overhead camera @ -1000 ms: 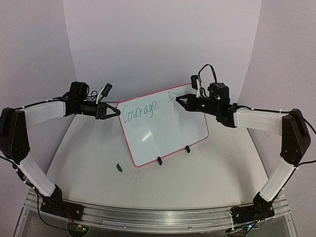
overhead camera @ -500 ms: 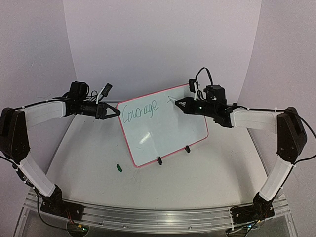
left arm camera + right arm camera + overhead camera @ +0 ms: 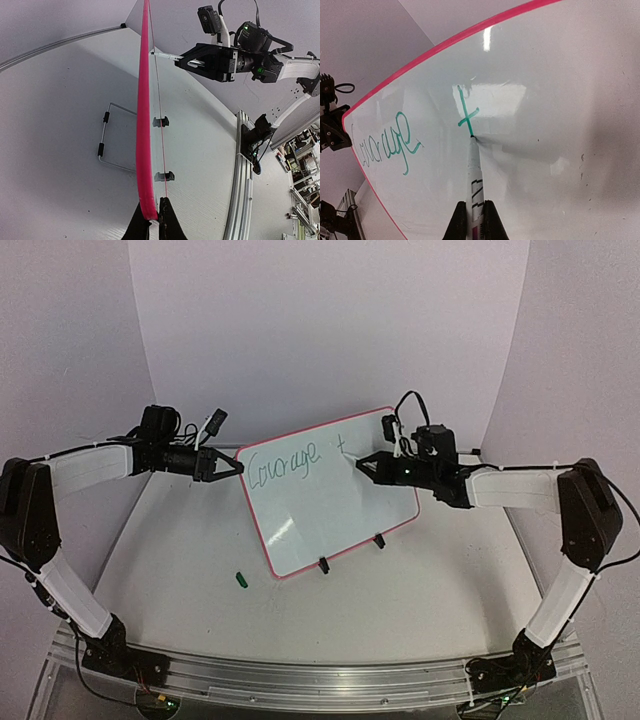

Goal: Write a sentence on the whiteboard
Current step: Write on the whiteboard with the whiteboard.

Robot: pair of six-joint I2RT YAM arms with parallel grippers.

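The whiteboard (image 3: 335, 505) stands tilted on two black clip feet, its red-pink frame edge-on in the left wrist view (image 3: 143, 125). The sentence reads "Courage" (image 3: 285, 462) in green, then a "t" (image 3: 343, 447); both show in the right wrist view (image 3: 385, 142). My left gripper (image 3: 236, 467) is shut on the board's upper left corner (image 3: 152, 216). My right gripper (image 3: 362, 464) is shut on a white marker (image 3: 475, 180), whose tip touches the board at the foot of the "t" (image 3: 466, 116).
A small green marker cap (image 3: 240, 580) lies on the table left of the board's lower corner. A wire stand (image 3: 107, 142) lies behind the board. White walls enclose the back and sides. An aluminium rail (image 3: 300, 680) runs along the near edge.
My right gripper has moved down the board with the marker and drawn a green "t" after "Courage". The left gripper and board have held still.
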